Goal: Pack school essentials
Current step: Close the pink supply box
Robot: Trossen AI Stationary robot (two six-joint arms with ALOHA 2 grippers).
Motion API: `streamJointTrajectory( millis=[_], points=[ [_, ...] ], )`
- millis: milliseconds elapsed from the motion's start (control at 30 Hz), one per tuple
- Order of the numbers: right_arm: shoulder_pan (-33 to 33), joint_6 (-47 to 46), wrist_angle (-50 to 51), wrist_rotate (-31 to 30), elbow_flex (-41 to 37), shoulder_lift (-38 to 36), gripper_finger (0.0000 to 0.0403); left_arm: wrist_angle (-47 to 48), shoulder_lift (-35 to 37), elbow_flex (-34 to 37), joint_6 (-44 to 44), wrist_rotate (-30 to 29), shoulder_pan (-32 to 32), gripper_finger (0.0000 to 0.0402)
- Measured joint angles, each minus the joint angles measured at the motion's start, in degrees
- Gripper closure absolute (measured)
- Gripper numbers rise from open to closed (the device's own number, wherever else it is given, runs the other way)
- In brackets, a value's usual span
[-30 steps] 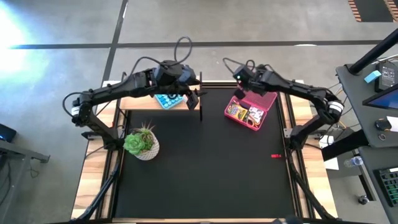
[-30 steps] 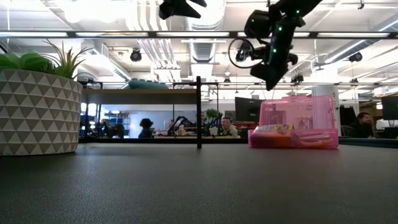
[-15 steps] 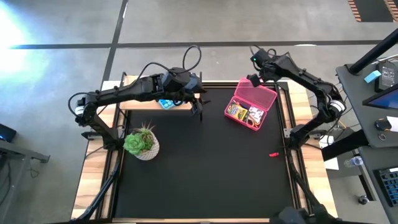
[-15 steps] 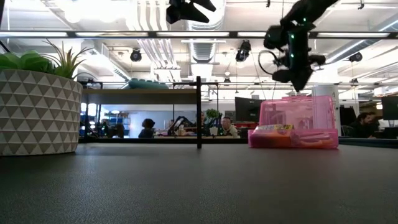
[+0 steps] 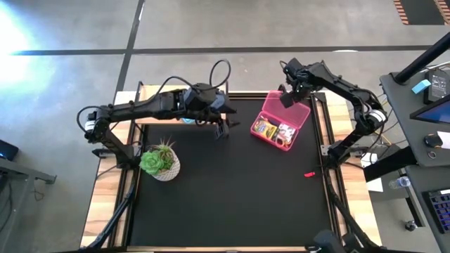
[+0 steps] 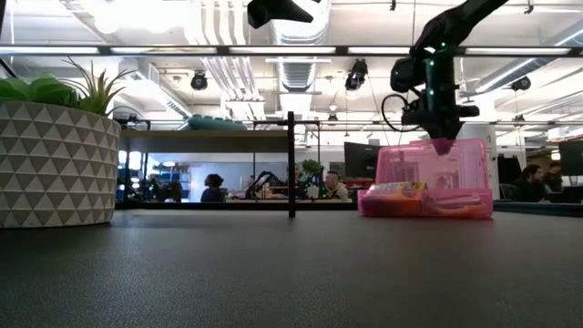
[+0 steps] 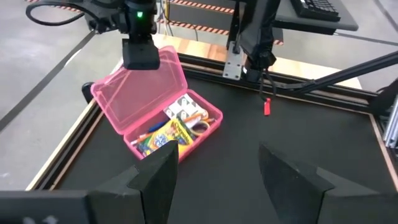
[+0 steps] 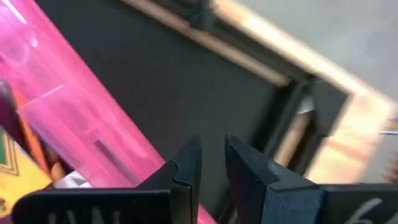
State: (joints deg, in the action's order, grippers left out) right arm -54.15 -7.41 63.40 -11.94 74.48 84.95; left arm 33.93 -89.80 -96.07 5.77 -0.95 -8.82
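Note:
The pink pencil case (image 5: 279,126) lies open at the table's far right, its lid (image 7: 146,84) raised behind the tray. The tray holds school essentials: a yellow crayon box (image 7: 163,134), pencils and small cards. My right gripper (image 5: 287,98) points steeply down at the lid's top edge, its fingers shut to a narrow slit (image 8: 211,149). My left gripper (image 5: 223,131) hangs high above the far middle of the table, open, with nothing between its fingers (image 7: 214,158). My right gripper meets the lid's free top edge (image 6: 440,143) with its shut fingertips, coming from above and from the table's far side. No part of the lid is between the fingers. The lid stands upright and the tray rests flat on the table.
A potted plant (image 5: 160,162) stands at the table's left. A thin black post (image 6: 291,164) rises at the far middle. A small red thing (image 5: 309,174) lies near the right edge. A wooden board with a teal object (image 5: 184,119) sits far left under my left arm.
My right gripper has swung toward the table's right edge, tipped more steeply down and sunk onto the lid's top edge. The pink case has slid slightly toward the table's left. My left gripper has drifted toward the near edge.

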Motion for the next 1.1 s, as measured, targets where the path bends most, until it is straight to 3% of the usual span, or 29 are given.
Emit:
streamJointTrajectory(
  millis=[533, 1100],
  points=[
    [5.95, -1.86, 1.16, 13.76, 0.00, -3.86, 0.0339, 0.00, 0.00, 0.73, 1.41, -0.02, 0.32, 0.0197],
    [25.64, -13.00, -0.72, 13.42, -0.55, -4.38, 0.0339, -0.53, 0.03, 5.55, 2.99, -0.43, 0.49, 0.0197]
  ],
)
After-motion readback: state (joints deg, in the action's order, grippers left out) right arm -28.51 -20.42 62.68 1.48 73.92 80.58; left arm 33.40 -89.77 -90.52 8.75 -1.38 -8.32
